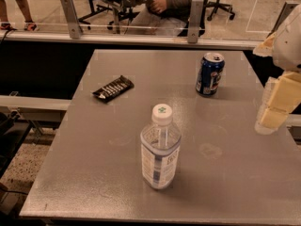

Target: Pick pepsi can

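The pepsi can [209,74] is dark blue with a silver top and a red-white-blue logo. It stands upright on the grey table [94,140], toward the far right. My gripper [272,113] hangs at the right edge of the view, over the table's right side. It is to the right of the can, nearer to me, and apart from it. Its pale yellow fingers [282,95] point down and to the left. Nothing shows between them.
A clear plastic water bottle [160,148] with a white cap stands upright at the table's centre front. A dark snack bar wrapper [113,88] lies flat at the left. A glass partition with metal posts [194,14] runs behind the table; a seated person is beyond it.
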Robot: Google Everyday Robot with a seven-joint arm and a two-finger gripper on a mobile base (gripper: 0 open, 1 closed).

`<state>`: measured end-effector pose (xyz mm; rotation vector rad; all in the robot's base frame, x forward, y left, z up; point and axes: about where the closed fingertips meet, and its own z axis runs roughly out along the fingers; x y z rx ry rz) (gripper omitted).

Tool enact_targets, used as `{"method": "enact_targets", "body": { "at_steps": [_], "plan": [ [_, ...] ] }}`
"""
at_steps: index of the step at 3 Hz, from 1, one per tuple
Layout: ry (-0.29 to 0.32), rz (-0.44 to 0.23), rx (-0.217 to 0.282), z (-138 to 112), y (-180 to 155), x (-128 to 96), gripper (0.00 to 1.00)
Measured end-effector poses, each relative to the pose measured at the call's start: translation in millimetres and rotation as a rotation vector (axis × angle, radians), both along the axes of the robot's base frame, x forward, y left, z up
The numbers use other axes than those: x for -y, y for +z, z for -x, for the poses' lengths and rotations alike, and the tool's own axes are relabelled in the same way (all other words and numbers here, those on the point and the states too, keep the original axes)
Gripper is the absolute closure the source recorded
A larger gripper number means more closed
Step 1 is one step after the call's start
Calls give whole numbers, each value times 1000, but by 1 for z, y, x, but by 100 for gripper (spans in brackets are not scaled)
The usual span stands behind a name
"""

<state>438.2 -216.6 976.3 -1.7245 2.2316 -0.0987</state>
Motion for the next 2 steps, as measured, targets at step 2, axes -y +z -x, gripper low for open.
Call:
{"method": "enact_targets", "body": {
  "at_steps": [2],
  "plan": [
    [-36,-31,16,-16,-3,4,0]
  ]
}}
